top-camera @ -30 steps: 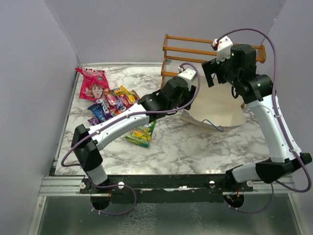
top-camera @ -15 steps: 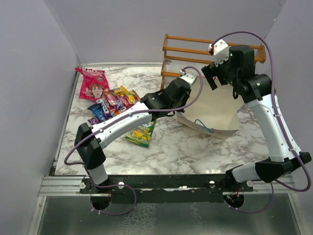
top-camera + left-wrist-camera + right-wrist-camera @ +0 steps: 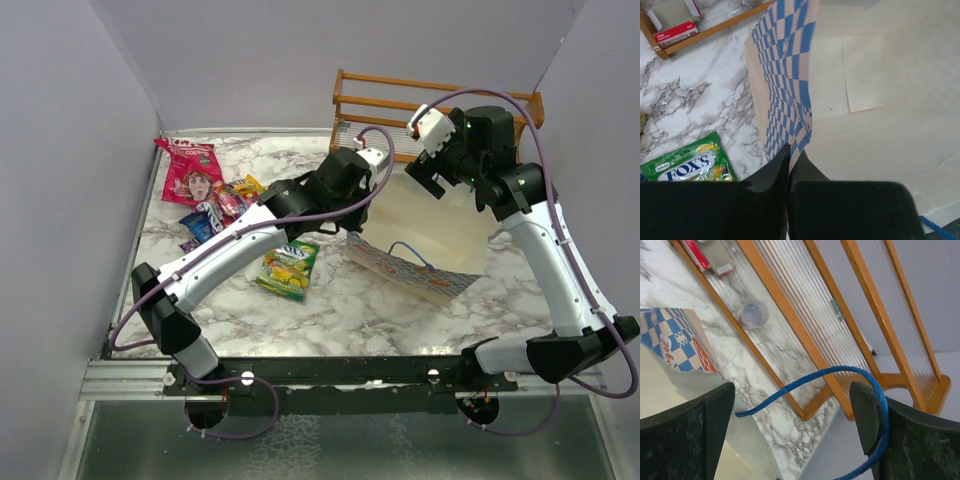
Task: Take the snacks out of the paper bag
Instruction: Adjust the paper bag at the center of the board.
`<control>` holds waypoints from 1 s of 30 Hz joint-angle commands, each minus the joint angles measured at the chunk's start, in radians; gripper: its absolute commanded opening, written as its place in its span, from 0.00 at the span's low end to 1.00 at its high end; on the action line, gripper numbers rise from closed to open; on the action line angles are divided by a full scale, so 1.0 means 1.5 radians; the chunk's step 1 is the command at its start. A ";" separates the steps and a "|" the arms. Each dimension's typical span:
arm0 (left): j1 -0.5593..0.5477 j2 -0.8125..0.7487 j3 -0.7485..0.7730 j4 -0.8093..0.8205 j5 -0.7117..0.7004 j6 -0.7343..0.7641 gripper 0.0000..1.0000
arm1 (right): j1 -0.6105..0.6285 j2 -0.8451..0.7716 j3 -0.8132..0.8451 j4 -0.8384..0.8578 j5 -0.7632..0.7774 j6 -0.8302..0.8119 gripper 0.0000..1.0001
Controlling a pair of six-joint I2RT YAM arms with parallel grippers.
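Observation:
The blue-and-white checkered paper bag [image 3: 432,228] is upright at centre right, its cream inside facing up. My left gripper [image 3: 352,212] is shut on the bag's checkered side wall [image 3: 785,85]; in the left wrist view its fingers [image 3: 792,152] pinch that edge. My right gripper [image 3: 427,182] is open above the bag's far rim, with a blue cord handle [image 3: 840,372] looped across its fingers [image 3: 792,425]. Snacks lie out on the table: a pink-red bag with a face [image 3: 193,172], a pile of small packets [image 3: 225,203], and a green-yellow packet [image 3: 288,268], which also shows in the left wrist view [image 3: 690,165].
A wooden rack [image 3: 440,100] stands at the back right, just behind the bag; its slats fill the right wrist view [image 3: 805,315]. Grey walls close in the marble table [image 3: 330,300] on the left, back and right.
My left gripper has pulled the bag's side wall left and toward the near edge, spreading the mouth wider. My right gripper has turned almost in place. The green-yellow packet is now uncovered.

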 commanded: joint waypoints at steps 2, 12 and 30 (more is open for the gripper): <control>0.007 -0.030 -0.010 -0.004 0.054 -0.005 0.00 | 0.001 -0.012 0.025 0.043 -0.169 0.000 0.99; 0.023 -0.057 -0.056 0.029 0.055 -0.016 0.00 | 0.001 -0.046 -0.012 0.092 -0.253 0.251 0.99; 0.041 -0.065 -0.057 -0.006 0.067 0.009 0.00 | 0.001 0.113 0.246 -0.095 0.119 0.478 0.99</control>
